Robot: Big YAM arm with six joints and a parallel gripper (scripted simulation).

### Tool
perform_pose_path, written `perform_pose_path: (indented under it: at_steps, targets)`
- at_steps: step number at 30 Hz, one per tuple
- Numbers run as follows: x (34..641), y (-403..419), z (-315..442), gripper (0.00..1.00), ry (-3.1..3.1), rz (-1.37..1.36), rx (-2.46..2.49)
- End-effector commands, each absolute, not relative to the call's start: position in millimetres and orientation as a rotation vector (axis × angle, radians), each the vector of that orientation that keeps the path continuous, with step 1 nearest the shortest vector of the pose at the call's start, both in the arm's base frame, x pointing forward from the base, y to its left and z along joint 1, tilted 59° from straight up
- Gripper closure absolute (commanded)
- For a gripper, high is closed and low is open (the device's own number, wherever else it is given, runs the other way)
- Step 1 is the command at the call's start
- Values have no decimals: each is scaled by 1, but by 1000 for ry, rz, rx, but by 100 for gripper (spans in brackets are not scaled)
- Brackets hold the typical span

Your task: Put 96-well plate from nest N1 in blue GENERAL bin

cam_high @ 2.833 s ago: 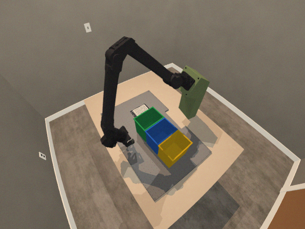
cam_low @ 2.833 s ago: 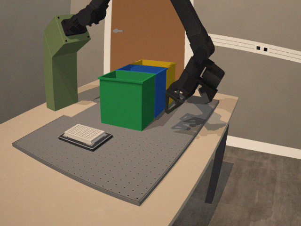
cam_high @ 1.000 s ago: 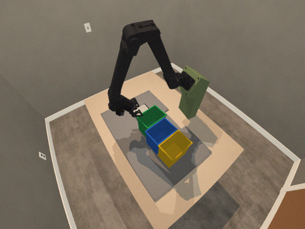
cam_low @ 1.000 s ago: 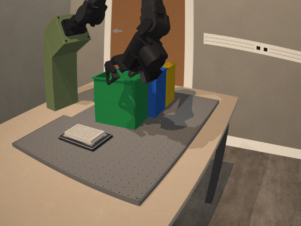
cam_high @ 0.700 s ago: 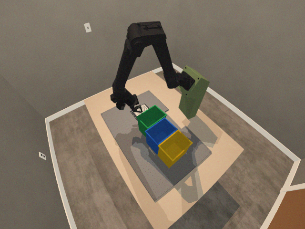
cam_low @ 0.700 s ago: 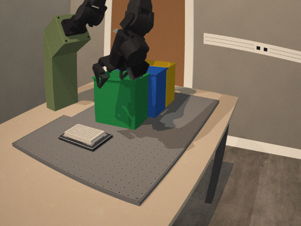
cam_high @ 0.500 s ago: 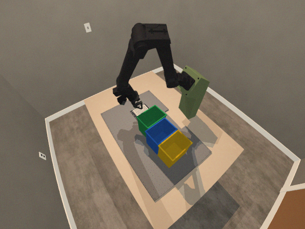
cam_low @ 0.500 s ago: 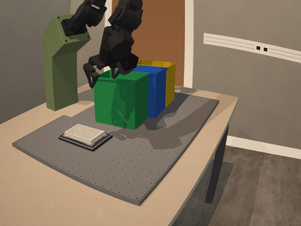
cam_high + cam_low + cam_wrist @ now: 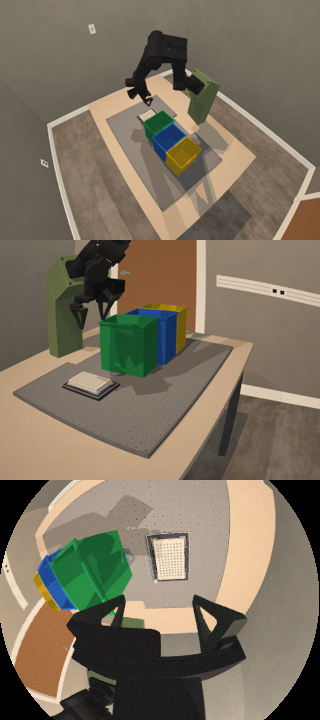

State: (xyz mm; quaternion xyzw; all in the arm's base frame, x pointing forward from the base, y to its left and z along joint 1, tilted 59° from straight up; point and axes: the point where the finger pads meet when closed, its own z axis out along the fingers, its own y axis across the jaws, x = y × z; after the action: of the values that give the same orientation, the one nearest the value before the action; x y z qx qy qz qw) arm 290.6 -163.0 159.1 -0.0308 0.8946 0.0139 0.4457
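Observation:
The white 96-well plate (image 9: 89,381) lies flat in the black plate nest (image 9: 90,389) on the grey perforated board, just beside the green bin (image 9: 127,344). It also shows in the top view (image 9: 146,114) and the wrist view (image 9: 168,556). The blue bin (image 9: 161,334) stands upright between the green bin and the yellow bin (image 9: 174,325), in one row. My gripper (image 9: 90,314) is open and empty. It hangs in the air behind the green bin, well above and apart from the plate; it also shows in the top view (image 9: 146,100) and the wrist view (image 9: 160,614).
A tall olive-green pedestal (image 9: 62,307) holding the arm's base stands at the back left of the table. The three bins (image 9: 170,140) touch side by side. The table's edge (image 9: 219,400) runs along the right.

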Motion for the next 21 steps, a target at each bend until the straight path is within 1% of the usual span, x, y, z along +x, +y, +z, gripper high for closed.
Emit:
perform_pose_path:
  at_steps: [1,4,7,21]
  targets:
    - [278,-180,165,0,2141,-89,-157]
    - [269,-187,164,0,2097,-139,-179]
    - [274,-194,171,0,2093,-144,-183]
    - [277,-183,156,0,2111,-108,-193]
